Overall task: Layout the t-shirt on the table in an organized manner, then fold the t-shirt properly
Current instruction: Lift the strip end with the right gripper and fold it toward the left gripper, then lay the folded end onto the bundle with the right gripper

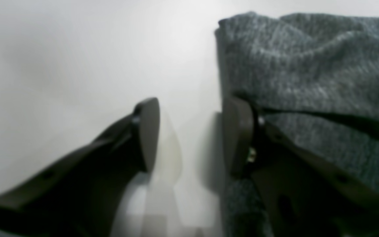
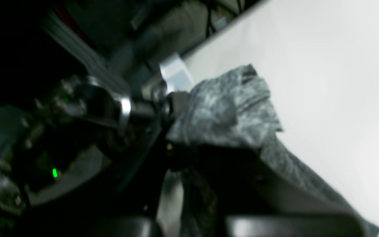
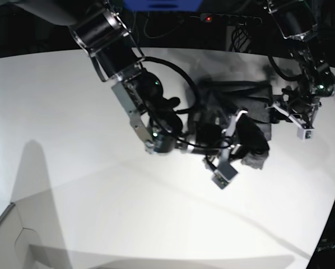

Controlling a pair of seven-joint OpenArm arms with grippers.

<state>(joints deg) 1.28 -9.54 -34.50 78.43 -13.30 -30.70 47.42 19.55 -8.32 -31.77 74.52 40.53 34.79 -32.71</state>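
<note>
Grey t-shirt (image 3: 235, 106) lies bunched toward the far right of the white bench (image 3: 72, 185). Right gripper (image 2: 176, 131) has its jaws clenched on a wad of the shirt, lifted off the surface. Left gripper (image 1: 189, 135) sits low at the shirt's edge, jaws apart with only bare bench between them, one finger against the fabric.

Bare table (image 1: 77, 49) ahead of and beside the left gripper (image 1: 191, 135), open passage there between the parted jaws. Blocked on one side by the t-shirt (image 1: 308, 59), just against one finger. Around the right gripper (image 2: 176, 108), crowded: cloth bunched at the tips, apparently pinched; free white surface only beyond it.
</note>
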